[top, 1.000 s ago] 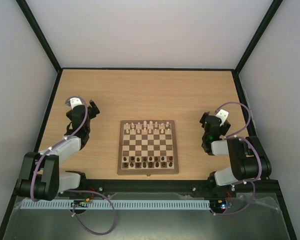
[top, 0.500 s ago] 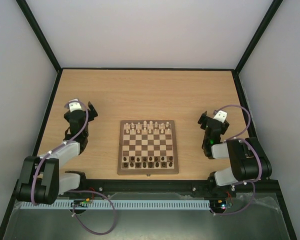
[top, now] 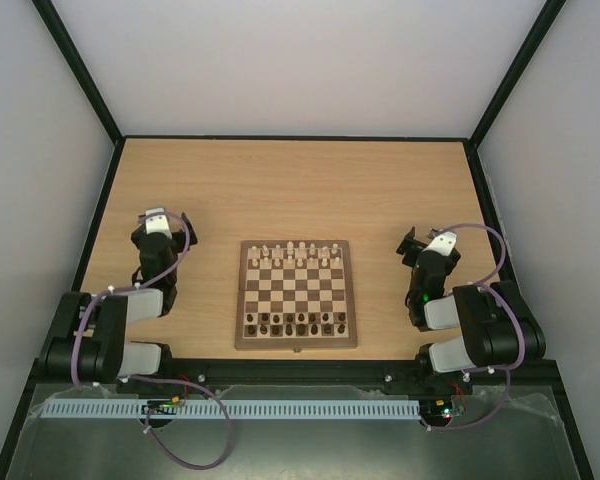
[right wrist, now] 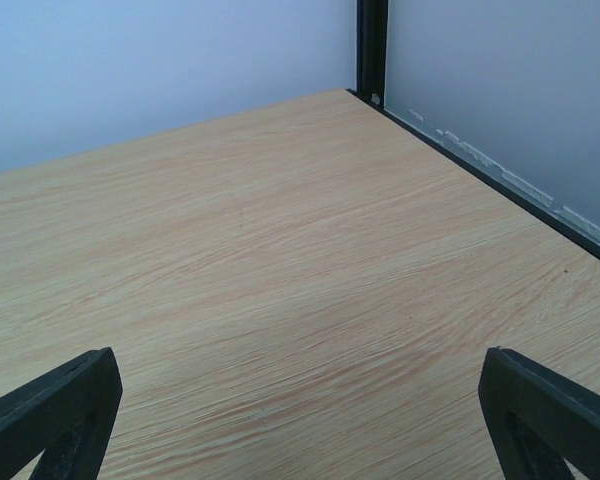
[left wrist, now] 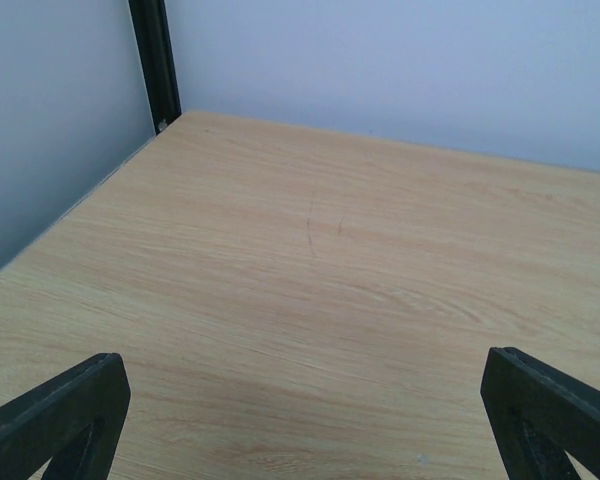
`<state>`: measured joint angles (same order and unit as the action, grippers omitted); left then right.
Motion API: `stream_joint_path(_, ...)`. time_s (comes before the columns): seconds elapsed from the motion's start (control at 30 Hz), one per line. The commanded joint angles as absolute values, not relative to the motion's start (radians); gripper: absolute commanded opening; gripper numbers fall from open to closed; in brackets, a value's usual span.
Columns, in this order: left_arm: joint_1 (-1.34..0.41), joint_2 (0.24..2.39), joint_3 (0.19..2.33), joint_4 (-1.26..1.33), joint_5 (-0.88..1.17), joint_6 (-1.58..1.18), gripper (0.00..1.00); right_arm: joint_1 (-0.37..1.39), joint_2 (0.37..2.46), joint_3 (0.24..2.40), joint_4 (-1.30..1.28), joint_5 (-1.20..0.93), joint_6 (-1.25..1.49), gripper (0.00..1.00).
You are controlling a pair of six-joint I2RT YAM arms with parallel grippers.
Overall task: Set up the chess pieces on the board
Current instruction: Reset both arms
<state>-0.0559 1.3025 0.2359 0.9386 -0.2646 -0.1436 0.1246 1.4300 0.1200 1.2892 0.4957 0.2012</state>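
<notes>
Board (top: 296,292) sits centred toward the worktop's near edge, chess pieces (top: 295,252) lined along its far and near rows. Left hand (top: 163,228) and right hand (top: 427,250) both wide, empty, flanking it; neither looks nearer.

The chessboard (top: 297,292) is chequered 8 by 8 in cream and dark brown, inside a mid-brown frame. On it the pale cream pieces (top: 298,255) show light against the squares, and the dark brown pieces (top: 296,322) look nearly black. The tabletop (top: 300,190) is light honey wood with fine streaked grain and 2 short dark marks (left wrist: 312,225). The walls (top: 300,60) are pale grey-white, edged by black posts (top: 75,65). The left arm (top: 110,330) and right arm (top: 480,335) are black with silver-grey links, white wrist caps and lilac cables (top: 477,226). The left gripper (left wrist: 300,425) and right gripper (right wrist: 300,420) have black fingers (left wrist: 60,415). A green light (top: 421,297) glows on the right arm
</notes>
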Motion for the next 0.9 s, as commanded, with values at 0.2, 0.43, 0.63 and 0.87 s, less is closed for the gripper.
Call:
stream_joint_path(0.2, -0.045, 1.471, 0.294, 1.115, -0.286, -0.091, 0.99, 0.122, 1.523, 0.179, 1.360, 0.416, 0.142, 0.99)
stream_joint_path(0.43, -0.038, 1.496, 0.314, 1.099, -0.290, -0.101, 1.00, 0.115, 1.516, 0.201, 1.292, 0.399, 0.153, 0.99)
stream_joint_path(0.63, -0.038, 1.498, 0.318, 1.094, -0.290, -0.101, 0.99, 0.115, 1.521, 0.203, 1.299, 0.398, 0.152, 0.99)
stream_joint_path(0.87, -0.037, 1.499, 0.298, 1.114, -0.292, -0.105, 0.99, 0.114, 1.518, 0.201, 1.300, 0.398, 0.152, 0.99)
